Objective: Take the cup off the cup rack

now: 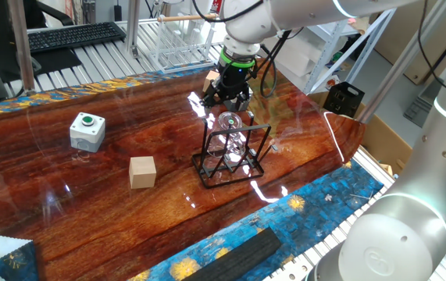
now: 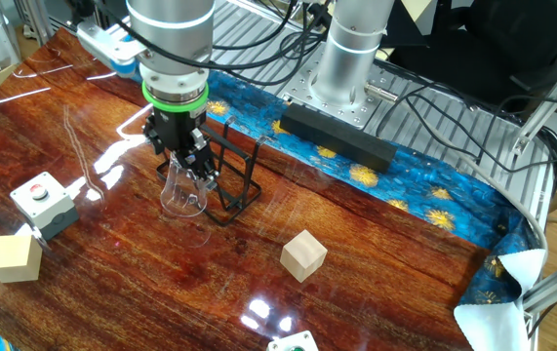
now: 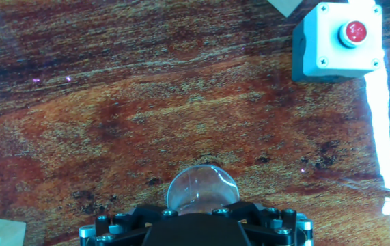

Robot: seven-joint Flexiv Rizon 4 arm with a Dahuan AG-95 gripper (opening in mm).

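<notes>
The table (image 1: 66,195) carries the arm, whose gripper (image 2: 182,156) is down at the 12 o'clock side of the cup rack (image 1: 230,156), apparently closed on the rim of the cup (image 2: 182,195); the cup hangs among the pegs. I judge the grasp made and the lift next: straight up until clear of the pegs. A green-button box (image 1: 87,130) at 9 o'clock and a wooden cube (image 1: 142,172) at 8 o'clock stand well apart, blocking nothing.

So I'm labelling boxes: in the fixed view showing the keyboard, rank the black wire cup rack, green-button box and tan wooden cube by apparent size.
1. Black wire cup rack, clearly largest.
2. Grey box with the green button.
3. Tan wooden cube, smallest, though it sits nearer the camera.
</notes>
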